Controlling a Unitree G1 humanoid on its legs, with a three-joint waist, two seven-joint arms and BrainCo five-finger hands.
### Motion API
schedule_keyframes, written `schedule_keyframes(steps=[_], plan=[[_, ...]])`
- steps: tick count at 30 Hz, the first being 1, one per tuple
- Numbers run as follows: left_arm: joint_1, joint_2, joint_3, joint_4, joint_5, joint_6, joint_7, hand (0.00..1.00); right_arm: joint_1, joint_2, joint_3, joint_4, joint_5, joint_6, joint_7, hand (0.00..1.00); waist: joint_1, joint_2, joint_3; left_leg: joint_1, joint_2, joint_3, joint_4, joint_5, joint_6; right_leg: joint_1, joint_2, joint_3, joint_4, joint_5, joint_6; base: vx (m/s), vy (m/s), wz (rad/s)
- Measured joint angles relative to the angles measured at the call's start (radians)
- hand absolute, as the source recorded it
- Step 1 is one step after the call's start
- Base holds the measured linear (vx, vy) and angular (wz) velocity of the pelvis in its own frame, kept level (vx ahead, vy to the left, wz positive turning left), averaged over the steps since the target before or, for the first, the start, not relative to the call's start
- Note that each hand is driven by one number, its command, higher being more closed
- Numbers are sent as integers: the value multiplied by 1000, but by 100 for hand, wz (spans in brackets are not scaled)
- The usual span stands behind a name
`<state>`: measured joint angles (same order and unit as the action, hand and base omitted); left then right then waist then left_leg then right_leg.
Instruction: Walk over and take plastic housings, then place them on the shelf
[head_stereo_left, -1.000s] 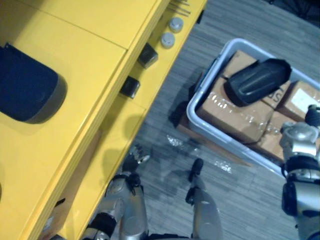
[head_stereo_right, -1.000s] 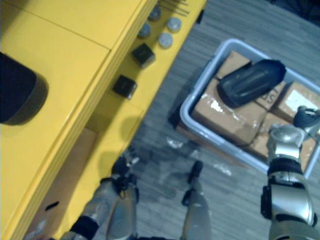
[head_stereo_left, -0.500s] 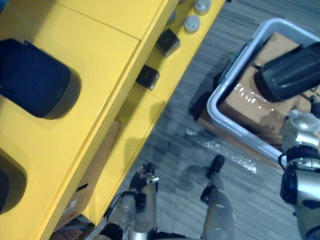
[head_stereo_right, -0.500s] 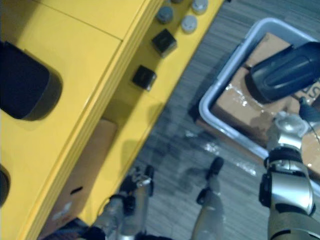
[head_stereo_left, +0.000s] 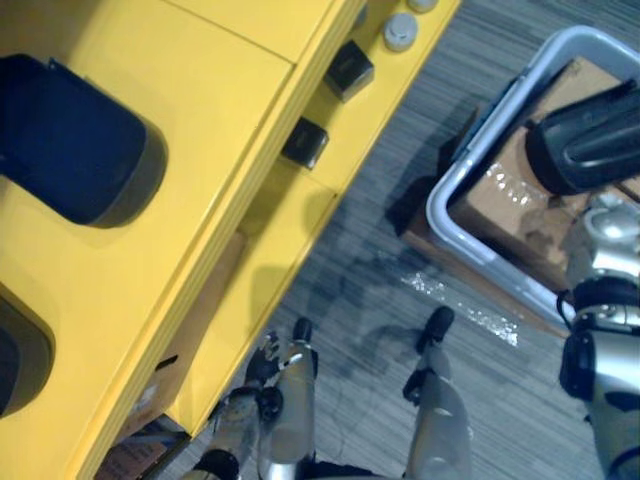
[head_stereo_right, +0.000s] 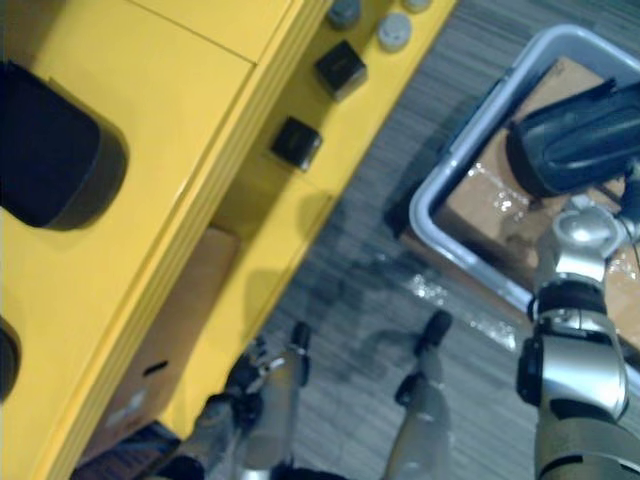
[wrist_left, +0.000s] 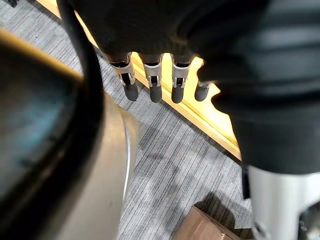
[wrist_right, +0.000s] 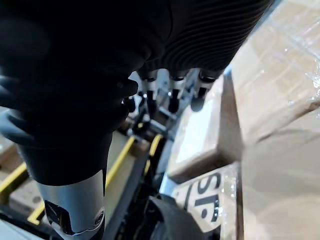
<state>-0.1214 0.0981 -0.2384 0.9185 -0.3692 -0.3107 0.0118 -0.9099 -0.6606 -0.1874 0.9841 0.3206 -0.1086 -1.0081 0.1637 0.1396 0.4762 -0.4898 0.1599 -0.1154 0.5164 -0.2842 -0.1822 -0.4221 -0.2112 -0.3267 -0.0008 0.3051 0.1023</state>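
My left hand (wrist_left: 155, 87) hangs with straight, empty fingers, well apart from the grey bin (head_stereo_left: 455, 215). My right hand (wrist_right: 173, 92) hovers over that bin, fingers relaxed and holding nothing. In the bin, a black plastic housing (head_stereo_left: 590, 150) lies on cardboard boxes (head_stereo_left: 500, 205).

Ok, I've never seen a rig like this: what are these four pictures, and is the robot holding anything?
It's a walking humanoid robot. Two pictures come from its head camera, looking down; two from wrist cameras, looking along each hand. On its left is a yellow shelf with a dark housing on top, black cubes and grey caps lower down. On its right a grey bin holds cardboard boxes, another housing lying on them. The left hand hangs open above the floor by the shelf; the right hand is open over the bin. Neither holds anything.
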Motion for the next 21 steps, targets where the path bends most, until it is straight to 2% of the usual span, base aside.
schedule_keyframes(steps=[4, 11, 13, 20, 21], plan=[[0, 0, 2, 5, -14, -4, -20, 0, 0, 0, 0, 4, 10, -4, 0, 0, 4, 1, 0, -2, -2, -6, 0, 1, 0, 0, -2, -3, 6, -4, 4, 1, 2, 3], [0, -15, 34, 8, -27, -14, -55, 0, 2, 0, -1, 9, 40, -41, 4, 0, 17, 0, 2, -17, -15, -16, -1, 6, 5, -19, -20, -11, 36, -19, 10, 10, 13, 7], [-3, -29, 68, 13, -27, -14, -74, 0, -3, 32, -6, 16, 178, -154, 32, 0, 29, -4, 4, -18, -20, -29, -19, 23, 3, -31, -34, -26, 71, -40, 12, -18, -11, 20], [-6, -29, 68, 16, -56, -13, -80, 0, -16, 33, -8, 14, 178, -158, 31, 0, 34, -8, 7, -23, -32, -37, -23, 30, 5, -33, -45, -30, 75, -40, 12, -11, 5, 7], [-13, -27, 69, 14, -65, -15, -103, 0, -44, 33, -9, 14, 219, -158, 32, 0, 37, -19, 14, -33, -36, -43, -20, 34, 6, -36, -49, -35, 78, -40, 12, -31, 14, 11]])
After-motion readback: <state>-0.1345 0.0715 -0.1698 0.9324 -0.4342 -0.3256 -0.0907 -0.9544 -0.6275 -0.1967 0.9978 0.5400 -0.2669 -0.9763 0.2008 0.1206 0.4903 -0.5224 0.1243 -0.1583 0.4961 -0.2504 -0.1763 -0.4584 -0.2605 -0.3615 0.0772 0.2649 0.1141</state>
